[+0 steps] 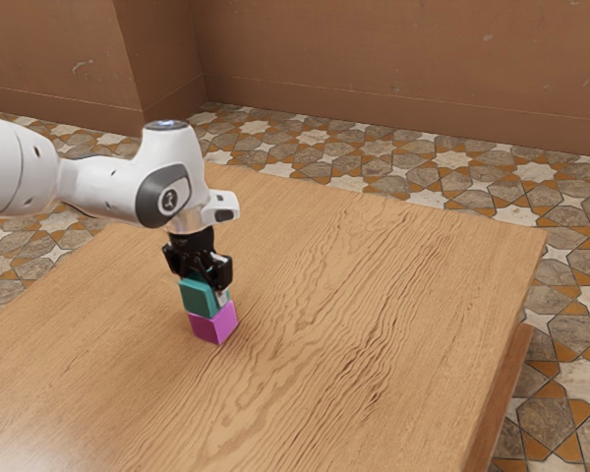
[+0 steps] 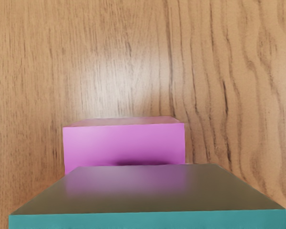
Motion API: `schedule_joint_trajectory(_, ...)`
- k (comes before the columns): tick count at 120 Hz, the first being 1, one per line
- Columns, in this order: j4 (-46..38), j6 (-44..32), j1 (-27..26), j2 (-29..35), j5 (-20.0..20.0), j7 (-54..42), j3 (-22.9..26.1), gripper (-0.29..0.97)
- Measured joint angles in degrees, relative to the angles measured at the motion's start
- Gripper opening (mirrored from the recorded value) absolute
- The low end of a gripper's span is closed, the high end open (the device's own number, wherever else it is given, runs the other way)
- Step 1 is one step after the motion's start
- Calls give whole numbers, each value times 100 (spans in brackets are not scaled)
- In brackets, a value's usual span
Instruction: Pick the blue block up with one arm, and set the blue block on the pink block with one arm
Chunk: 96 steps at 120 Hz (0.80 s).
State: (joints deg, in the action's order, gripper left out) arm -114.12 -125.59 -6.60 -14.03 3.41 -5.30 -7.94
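Teal block (image 1: 198, 297) is pinched by gripper (image 1: 204, 285), held just above pink block (image 1: 214, 323) on wood table (image 1: 374, 324); faces are seen clearly offset.

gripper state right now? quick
Gripper: closed on the teal-blue cube block, which is just above the pink cube block.

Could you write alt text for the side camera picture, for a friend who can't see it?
A white robot arm with a black two-finger gripper grips a small blue-green cube from above, holding it just above a pink cube on a wood-grain table. Patterned floor tiles and brown walls lie behind.
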Motion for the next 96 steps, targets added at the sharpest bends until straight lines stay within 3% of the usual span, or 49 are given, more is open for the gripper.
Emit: schedule_joint_trajectory(96, 290, 1, 10, -343, -206, 609, 10, 36)
